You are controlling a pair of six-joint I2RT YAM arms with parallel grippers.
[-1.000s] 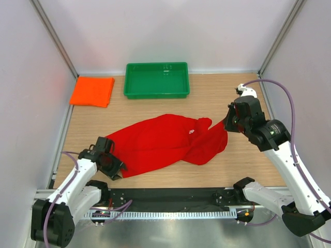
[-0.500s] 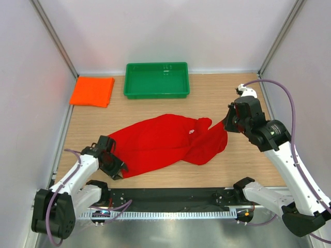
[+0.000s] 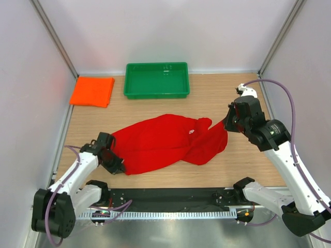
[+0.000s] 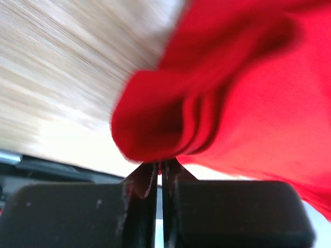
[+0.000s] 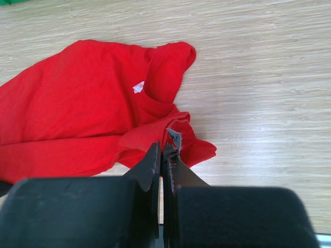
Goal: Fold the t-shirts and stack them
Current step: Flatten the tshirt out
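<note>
A folded bright orange cloth t-shirt [image 3: 92,91] lies far left on the wooden table [image 3: 217,93]. The left gripper [image 3: 115,164] is clenched on the near-left edge of the crumpled bright red cloth t-shirt [image 3: 160,142] mid-table. The right gripper [image 3: 227,123] pinches its right end.

This is a robotics lab test cell. A wood-grain desk [image 3: 222,90] is boxed in by blank white walls [image 3: 165,31] held in bare metal posts [image 3: 53,37]. Two white-and-black robot arms, the left arm [image 3: 77,173] and the right arm [image 3: 289,160], are bolted to a black rail [image 3: 170,196] at its near edge, beside a metal sheet [image 3: 170,232], with purple cables [image 3: 290,103] looping loose along them. On the desk lie a red shirt [image 3: 160,142], a folded orange shirt [image 3: 92,91] and a green tray [image 3: 156,95], well apart.
</note>
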